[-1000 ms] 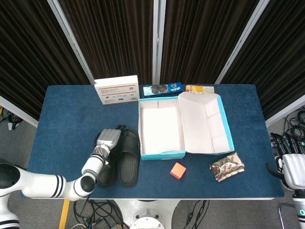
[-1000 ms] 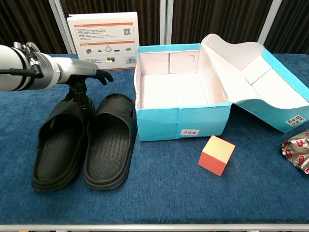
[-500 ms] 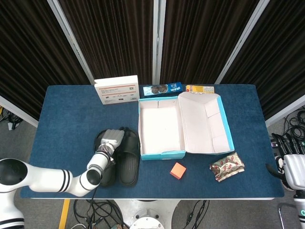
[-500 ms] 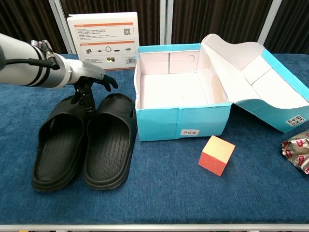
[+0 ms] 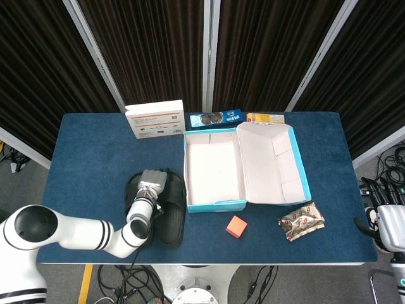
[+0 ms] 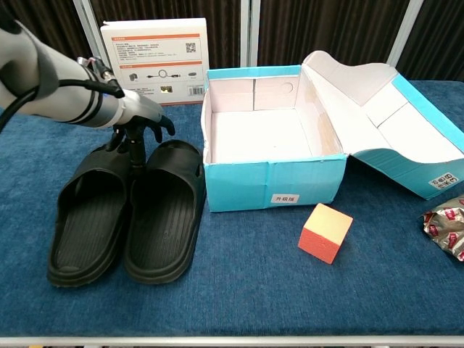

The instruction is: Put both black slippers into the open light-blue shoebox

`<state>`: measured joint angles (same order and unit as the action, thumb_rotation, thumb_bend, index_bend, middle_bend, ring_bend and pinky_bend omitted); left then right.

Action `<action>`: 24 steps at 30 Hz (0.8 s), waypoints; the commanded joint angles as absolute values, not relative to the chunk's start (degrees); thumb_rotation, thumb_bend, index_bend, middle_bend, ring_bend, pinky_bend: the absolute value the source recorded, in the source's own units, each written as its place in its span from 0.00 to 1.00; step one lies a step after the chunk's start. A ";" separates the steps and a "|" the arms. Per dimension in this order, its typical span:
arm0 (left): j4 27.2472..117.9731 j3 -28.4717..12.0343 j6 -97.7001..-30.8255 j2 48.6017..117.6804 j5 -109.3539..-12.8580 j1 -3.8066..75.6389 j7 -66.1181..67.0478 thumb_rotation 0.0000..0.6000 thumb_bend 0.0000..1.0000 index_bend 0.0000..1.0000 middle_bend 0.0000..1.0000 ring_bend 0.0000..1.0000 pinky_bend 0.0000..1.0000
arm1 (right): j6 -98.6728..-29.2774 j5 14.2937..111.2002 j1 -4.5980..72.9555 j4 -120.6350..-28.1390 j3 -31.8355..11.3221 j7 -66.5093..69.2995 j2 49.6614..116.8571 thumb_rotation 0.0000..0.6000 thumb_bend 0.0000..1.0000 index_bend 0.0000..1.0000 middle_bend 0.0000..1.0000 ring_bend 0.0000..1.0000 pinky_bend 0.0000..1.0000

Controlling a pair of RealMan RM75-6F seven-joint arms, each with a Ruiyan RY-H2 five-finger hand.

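Two black slippers lie side by side, toes toward the back, left of the shoebox: one slipper (image 6: 87, 217) on the outside and the other slipper (image 6: 163, 217) (image 5: 171, 218) nearer the box. The open light-blue shoebox (image 6: 272, 185) (image 5: 215, 205) stands empty, its lid (image 5: 272, 164) folded out to the right. My left hand (image 6: 141, 117) (image 5: 150, 185) hovers over the toe ends with its fingers spread, one finger reaching down into the gap between the slippers. It grips nothing. My right hand (image 5: 386, 218) rests off the table's right edge, fingers apart and empty.
An orange cube (image 6: 325, 232) lies just in front of the box. A foil snack packet (image 5: 302, 221) sits at the front right. A white-and-orange carton (image 6: 154, 61) stands at the back, with a blue biscuit pack (image 5: 216, 118) and a yellow pack (image 5: 265, 118) behind the shoebox.
My left hand has moved right, from above the outer slipper to the gap beside the inner slipper's toe. Both slippers lie where they were. The right hand has not moved.
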<state>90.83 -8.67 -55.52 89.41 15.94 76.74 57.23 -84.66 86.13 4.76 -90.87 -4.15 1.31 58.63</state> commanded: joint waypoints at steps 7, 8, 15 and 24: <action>86.93 -9.06 -60.19 93.55 17.91 79.44 63.55 1.00 0.00 0.23 0.30 0.80 0.71 | -84.41 85.79 4.76 -90.59 -4.19 1.67 58.64 1.00 0.12 0.05 0.13 0.00 0.09; 86.66 -9.40 -60.60 93.92 17.61 79.26 63.60 1.00 0.00 0.28 0.35 0.81 0.71 | -84.39 85.70 4.73 -90.54 -4.19 1.73 58.65 1.00 0.13 0.05 0.13 0.00 0.09; 87.26 -11.00 -62.10 93.71 14.68 77.12 62.58 1.00 0.00 0.47 0.57 0.86 0.72 | -84.32 85.41 4.69 -90.18 -4.28 2.19 58.74 1.00 0.13 0.05 0.13 0.00 0.09; 94.57 -12.16 -69.03 89.68 6.82 73.63 58.99 1.00 0.00 0.49 0.60 0.86 0.72 | -84.28 85.83 5.00 -90.28 -4.39 2.22 58.76 1.00 0.13 0.05 0.14 0.00 0.09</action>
<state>93.22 -11.89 -67.70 90.65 8.21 74.49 59.82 -84.29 85.84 4.99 -90.28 -4.39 2.22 58.76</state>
